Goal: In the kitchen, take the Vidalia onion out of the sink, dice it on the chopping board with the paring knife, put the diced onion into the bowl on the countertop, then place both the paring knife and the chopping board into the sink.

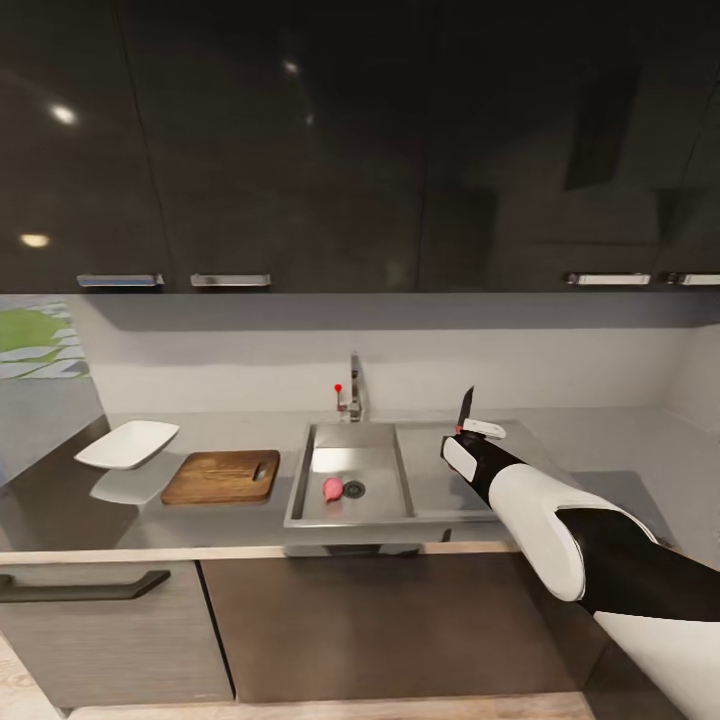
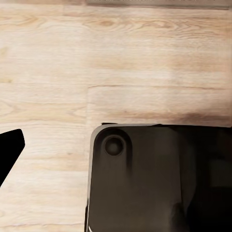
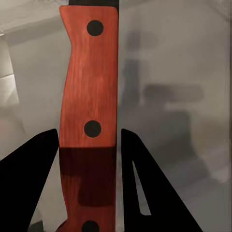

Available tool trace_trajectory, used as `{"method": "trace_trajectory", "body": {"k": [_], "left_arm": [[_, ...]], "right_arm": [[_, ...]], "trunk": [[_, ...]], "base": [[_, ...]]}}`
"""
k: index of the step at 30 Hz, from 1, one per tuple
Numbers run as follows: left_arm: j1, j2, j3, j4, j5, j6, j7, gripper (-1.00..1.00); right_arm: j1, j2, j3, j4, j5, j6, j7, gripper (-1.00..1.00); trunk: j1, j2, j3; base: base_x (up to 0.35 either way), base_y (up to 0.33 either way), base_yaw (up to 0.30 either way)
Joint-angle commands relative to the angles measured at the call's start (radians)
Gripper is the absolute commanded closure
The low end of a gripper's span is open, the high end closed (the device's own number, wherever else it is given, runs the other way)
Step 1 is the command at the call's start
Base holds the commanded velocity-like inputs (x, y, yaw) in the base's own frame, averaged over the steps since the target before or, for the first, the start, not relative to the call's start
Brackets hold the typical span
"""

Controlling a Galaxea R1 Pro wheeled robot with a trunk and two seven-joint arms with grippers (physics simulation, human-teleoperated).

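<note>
The pink Vidalia onion (image 1: 333,488) lies in the grey sink (image 1: 300,482) beside the round drain. Left of the sink the brown chopping board (image 1: 222,476) lies flat on the countertop (image 1: 600,450), and the white bowl (image 1: 128,443) stands further left. My right gripper (image 1: 470,432) hovers over the drainboard right of the basin, shut on the paring knife (image 1: 466,405), whose dark blade points up. Up close, the red-orange handle (image 3: 89,96) sits clamped between the black fingers (image 3: 29,183). One dark finger (image 2: 8,150) of my left gripper hangs over the floor.
A chrome faucet (image 1: 353,395) with a red knob (image 1: 338,388) rises behind the basin. Dark wall cabinets (image 1: 300,150) hang above the counter. Below the left arm are light wooden floor planks (image 2: 96,63) and the robot's dark base (image 2: 159,179).
</note>
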Motion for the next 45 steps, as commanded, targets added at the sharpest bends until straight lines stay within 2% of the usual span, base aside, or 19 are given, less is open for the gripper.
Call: {"method": "trace_trajectory", "body": {"k": [1,11,24,28,32,35,38,39,40,41,43,45], "left_arm": [[0.001,-0.001,0.005,-0.001,-0.002,-0.001,-0.004,-1.0],[0.001,-0.001,0.005,-0.001,-0.001,-0.001,-0.004,-1.0],[0.001,-0.001,0.005,-0.011,-0.001,-0.001,-0.003,-1.0],[0.001,-0.002,0.005,-0.063,0.0,0.001,-0.001,-1.0],[0.001,-0.006,0.005,-0.161,0.002,0.025,0.003,-1.0],[0.001,-0.018,0.004,-0.259,0.001,0.125,0.004,-1.0],[0.001,-0.024,-0.01,-0.435,-0.001,0.354,0.003,-1.0],[0.001,-0.024,-0.017,-0.47,-0.001,0.39,0.003,-1.0],[0.001,-0.024,-0.034,-0.54,-0.001,0.454,0.003,-1.0],[0.001,-0.023,-0.044,-0.575,-0.001,0.483,0.003,-1.0],[0.001,-0.02,-0.08,-0.701,-0.004,0.589,0.003,-1.0],[0.001,-0.02,-0.1,-0.8,-0.011,0.692,0.003,-1.0]], "right_arm": [[0.0,0.001,-0.002,-0.002,-0.001,0.006,-0.004,1.0],[0.0,0.005,0.0,-0.002,-0.001,0.006,-0.004,1.0],[0.0,0.005,0.0,-0.002,-0.001,0.006,-0.004,1.0],[0.0,0.004,0.0,-0.002,-0.001,0.006,-0.004,1.0],[0.0,0.003,0.0,-0.002,-0.001,0.006,-0.004,1.0],[0.0,0.002,-0.001,-0.002,-0.001,0.007,-0.004,1.0],[0.0,-0.001,-0.001,-0.002,-0.001,0.007,-0.004,1.0],[0.0,-0.001,-0.001,-0.002,-0.001,0.007,-0.004,1.0],[0.0,-0.001,-0.001,-0.002,-0.001,0.007,-0.004,1.0],[0.0,-0.001,-0.001,-0.002,-0.001,0.007,-0.004,1.0],[0.0,-0.001,-0.001,-0.002,-0.001,0.007,-0.004,1.0],[0.0,-0.001,-0.001,-0.002,-0.001,0.007,-0.004,1.0]], "trunk": [[0.0,0.0,0.0],[0.0,0.0,0.0],[0.0,0.0,0.0],[0.0,0.0,0.0],[0.0,0.0,0.0],[0.0,0.0,0.0],[0.0,0.0,0.0],[0.0,0.0,0.0],[0.0,0.0,0.0],[0.0,0.0,0.0],[0.0,0.0,0.0],[0.0,0.0,0.0]], "base": [[0.065,-0.205,0.0],[0.12,-0.249,0.0],[0.012,-0.016,0.0],[0.0,0.0,0.0],[0.0,0.0,0.0],[0.0,0.0,0.0],[0.0,0.0,0.0],[0.0,0.0,0.0],[0.0,0.0,0.0],[0.0,0.0,0.0],[0.0,0.0,0.0],[0.0,0.0,0.0]]}}
